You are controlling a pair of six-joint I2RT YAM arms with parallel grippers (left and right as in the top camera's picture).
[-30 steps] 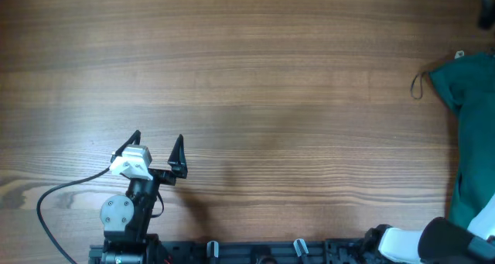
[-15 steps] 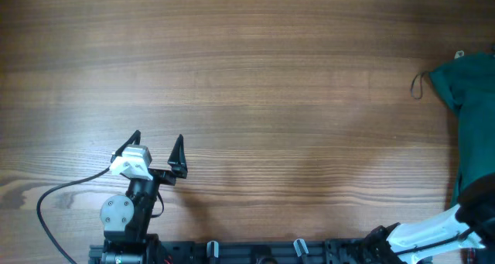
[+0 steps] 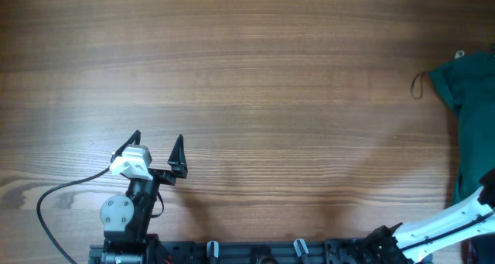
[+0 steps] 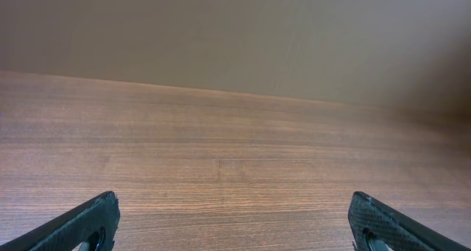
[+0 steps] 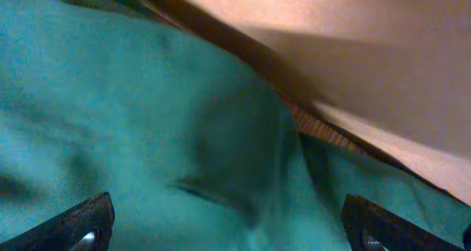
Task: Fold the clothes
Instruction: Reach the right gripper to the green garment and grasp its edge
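Wood grain covers nearly the whole overhead view, where the worktop point(image 3: 255, 70) lies bare across its middle. At the right edge the green garment point(image 3: 473, 117) lies crumpled and runs off the frame. A thin dark cord loop point(image 3: 418, 85) rests on the wood just beside its upper left corner. Near the lower left, the left claw point(image 3: 158, 138) stands with its two black fingers spread apart, holding nothing, well apart from the garment. A black cable point(image 3: 48, 206) curves away from its arm. In the lower right corner a white link point(image 3: 445, 222) of the right arm reaches toward the garment and passes out of frame, so the right claw itself does not show from above.

The left wrist view adds little. The left claw point(image 4: 234, 203) shows only its fingers in the bottom corners, wide apart over bare wood. A plain beige wall point(image 4: 235, 30) rises behind the worktop's far edge, which the overhead camera does not take in.

The right wrist view supplies what the overhead lacks. The right claw point(image 5: 228, 203) has its fingers spread to the bottom corners, gripping nothing. It hangs over folds of the green garment point(image 5: 147, 133), which fills most of the frame. Whether the fingertips touch the cloth cannot be told. A narrow strip of the worktop point(image 5: 324, 131) shows at the fabric's far side.
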